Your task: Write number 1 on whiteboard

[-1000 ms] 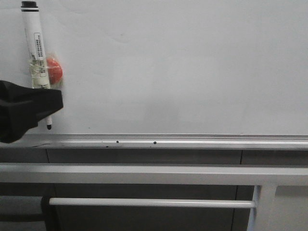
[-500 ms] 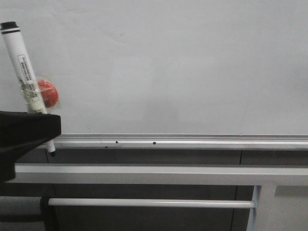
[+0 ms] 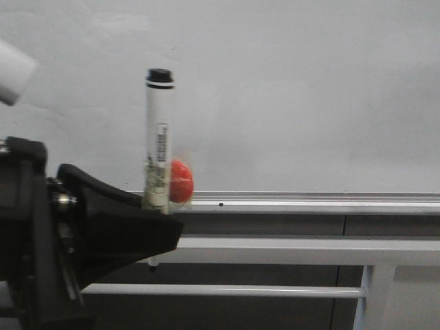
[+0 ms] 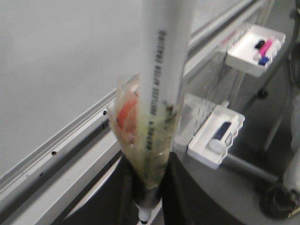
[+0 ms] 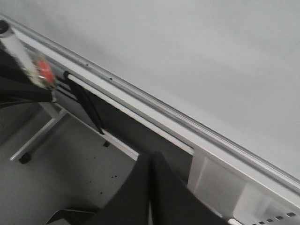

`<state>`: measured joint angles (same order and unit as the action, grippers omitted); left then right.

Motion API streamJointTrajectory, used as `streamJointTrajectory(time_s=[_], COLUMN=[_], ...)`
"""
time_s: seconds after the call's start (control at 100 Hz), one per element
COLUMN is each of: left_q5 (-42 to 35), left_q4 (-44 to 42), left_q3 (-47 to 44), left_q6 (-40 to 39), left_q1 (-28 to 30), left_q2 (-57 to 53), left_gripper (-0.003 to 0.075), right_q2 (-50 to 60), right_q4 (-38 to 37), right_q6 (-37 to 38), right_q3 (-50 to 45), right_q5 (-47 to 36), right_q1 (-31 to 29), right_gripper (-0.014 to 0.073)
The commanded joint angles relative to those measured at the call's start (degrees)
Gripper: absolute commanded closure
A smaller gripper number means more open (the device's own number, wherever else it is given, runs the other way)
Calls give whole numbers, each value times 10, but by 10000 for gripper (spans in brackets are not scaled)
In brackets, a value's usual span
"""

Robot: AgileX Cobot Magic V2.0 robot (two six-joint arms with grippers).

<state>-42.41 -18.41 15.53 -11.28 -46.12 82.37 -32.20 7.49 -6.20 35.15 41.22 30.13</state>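
Observation:
My left gripper [image 3: 162, 234] is shut on a white marker pen [image 3: 159, 130] with a black end, held upright, with a red ball [image 3: 181, 181] taped to it. The pen's tip [image 3: 152, 267] hangs below the whiteboard's silver rail [image 3: 309, 201], in front of the grey bars. The whiteboard [image 3: 295, 96] is blank; no number 1 stroke shows on it. In the left wrist view the fingers [image 4: 117, 197] clamp the taped pen [image 4: 161, 70] just above its tip. My right gripper [image 5: 151, 161] is shut and empty, below the whiteboard [image 5: 187, 47] and apart from it.
Grey horizontal bars [image 3: 289, 249] and a thin tube [image 3: 227, 290] run under the rail. Small dark dots [image 3: 221, 204] mark the rail. White trays [image 4: 255, 44] holding markers, and one [image 4: 218, 136] with an eraser, stand off to the side. A blurred white shape [image 3: 12, 69] sits at the left edge.
My left gripper has carried the pen to the right and lower; the tip has gone from the board's lower left to below the rail. No mark was left.

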Motion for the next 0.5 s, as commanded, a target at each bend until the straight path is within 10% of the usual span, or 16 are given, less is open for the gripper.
streamJointTrajectory(time_s=[0.0,0.2,0.49], left_q5=[118,434,496], left_q4=[-41,-88,-153], left_q3=[61,178,190], left_q6=[-11,-10,-9], left_q1=[-10,-39,-76], left_q2=[-36,-109,-154], left_gripper=[741,741,741], right_q2=[-32,-90,-175], right_q4=[-6,-69,-70], right_q6=[-11,-11,-11], right_q3=[41,70,92], right_q5=[-35,-36,-116], right_q1=[38,136,180], right_gripper=[657,630,166])
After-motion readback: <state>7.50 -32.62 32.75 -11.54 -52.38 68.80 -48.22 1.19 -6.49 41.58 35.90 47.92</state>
